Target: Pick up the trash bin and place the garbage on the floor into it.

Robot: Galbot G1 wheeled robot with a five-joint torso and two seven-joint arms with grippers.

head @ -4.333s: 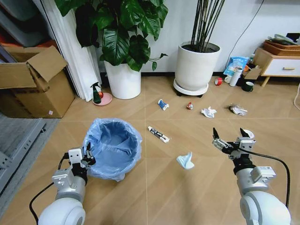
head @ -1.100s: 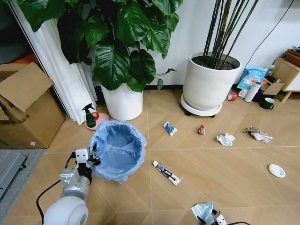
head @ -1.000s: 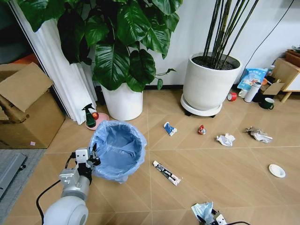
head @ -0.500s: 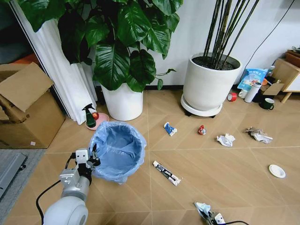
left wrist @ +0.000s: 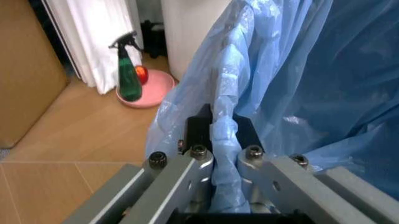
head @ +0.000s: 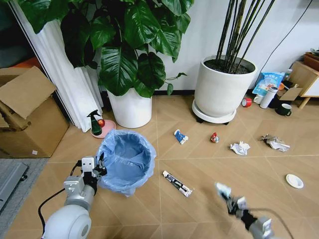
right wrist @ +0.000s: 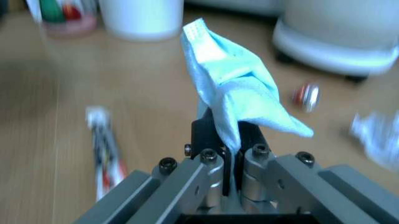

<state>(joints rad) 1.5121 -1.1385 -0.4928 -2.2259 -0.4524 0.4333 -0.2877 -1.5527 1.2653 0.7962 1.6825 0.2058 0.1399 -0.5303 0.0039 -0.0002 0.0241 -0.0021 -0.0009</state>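
The trash bin (head: 127,158), small and round with a crinkly light-blue bag, stands on the floor at the left. My left gripper (head: 100,166) is shut on its near rim; the left wrist view has the bag's edge (left wrist: 223,130) pinched between the fingers. My right gripper (head: 227,195) hangs low at the right, shut on a pale blue tissue (right wrist: 236,95). On the floor lie a dark tube-like wrapper (head: 178,183), a blue-white wrapper (head: 180,136), a red-white bit (head: 214,138), two paper wads (head: 240,148) (head: 275,143) and a white lid (head: 294,180).
Two white plant pots (head: 131,108) (head: 222,92) stand at the wall. A cardboard box (head: 25,117) is at the far left, with a green spray bottle (head: 94,123) on a pink dish beside the bin. A red tape roll (head: 246,102), a blue snack bag (head: 268,82) and a mug (head: 284,109) sit at the back right.
My right gripper has risen from the picture's bottom edge, carrying the tissue off the floor. The left gripper and the bin have stayed put.
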